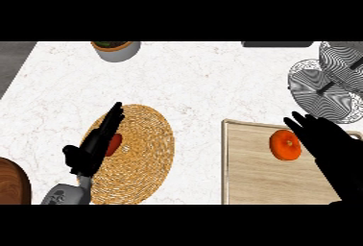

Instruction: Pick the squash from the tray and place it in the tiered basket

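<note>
On the wooden tray — right hand fingers straight, beside the squash.

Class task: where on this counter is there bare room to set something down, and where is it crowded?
Free: the marble between the potted plant, woven mat and tiered basket. Crowded: the tray, with the squash beside the right hand.

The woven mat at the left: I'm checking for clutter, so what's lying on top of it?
On the woven mat a small red-orange object shows beside the left robot hand, which hangs over the mat's left part. The hand covers most of that object, so its identity is unclear.
</note>
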`<move>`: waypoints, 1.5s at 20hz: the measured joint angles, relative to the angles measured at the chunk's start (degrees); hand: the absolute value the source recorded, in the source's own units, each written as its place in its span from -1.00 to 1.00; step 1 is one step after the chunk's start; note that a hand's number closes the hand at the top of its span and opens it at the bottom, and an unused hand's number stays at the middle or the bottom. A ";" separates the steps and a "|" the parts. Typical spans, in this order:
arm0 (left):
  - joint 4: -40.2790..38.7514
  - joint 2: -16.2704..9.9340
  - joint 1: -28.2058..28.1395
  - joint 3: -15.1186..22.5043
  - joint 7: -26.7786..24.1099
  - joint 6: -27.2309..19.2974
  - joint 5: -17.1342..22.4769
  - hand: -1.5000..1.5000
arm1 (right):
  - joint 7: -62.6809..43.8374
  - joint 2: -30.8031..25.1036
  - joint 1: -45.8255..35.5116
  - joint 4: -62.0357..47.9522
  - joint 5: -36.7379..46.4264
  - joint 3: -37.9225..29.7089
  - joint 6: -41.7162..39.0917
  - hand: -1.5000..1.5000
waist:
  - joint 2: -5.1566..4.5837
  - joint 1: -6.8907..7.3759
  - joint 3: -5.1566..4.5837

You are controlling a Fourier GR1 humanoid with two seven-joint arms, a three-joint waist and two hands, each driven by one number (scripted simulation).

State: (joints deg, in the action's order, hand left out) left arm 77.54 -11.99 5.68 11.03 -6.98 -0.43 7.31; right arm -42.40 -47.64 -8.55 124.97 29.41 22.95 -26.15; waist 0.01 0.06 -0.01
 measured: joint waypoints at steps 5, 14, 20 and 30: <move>-1.54 0.79 0.95 -1.13 -0.55 1.09 -0.84 0.00 | 4.61 4.48 0.46 -6.71 4.06 -0.78 -0.37 -1.00 | -0.04 -0.01 0.02; 0.67 1.98 1.44 -2.92 2.75 2.06 -1.97 0.00 | 12.47 11.27 1.92 -16.45 12.51 -3.40 1.66 -1.00 | 0.00 0.00 0.02; -0.22 2.05 1.88 -5.06 2.34 4.18 -2.09 0.00 | 19.33 13.01 3.85 -22.17 16.33 -6.79 3.04 -1.00 | 0.00 -0.08 0.01; -0.62 4.31 0.88 -5.91 1.25 4.48 -5.04 0.00 | 28.33 18.77 2.52 -32.65 23.34 -9.62 5.60 -1.00 | -0.01 0.03 0.02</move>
State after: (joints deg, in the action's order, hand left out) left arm 76.92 -7.67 6.55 5.13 -5.73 4.04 2.27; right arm -14.07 -28.87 -6.04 92.32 52.76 13.33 -20.55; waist 0.00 0.10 0.01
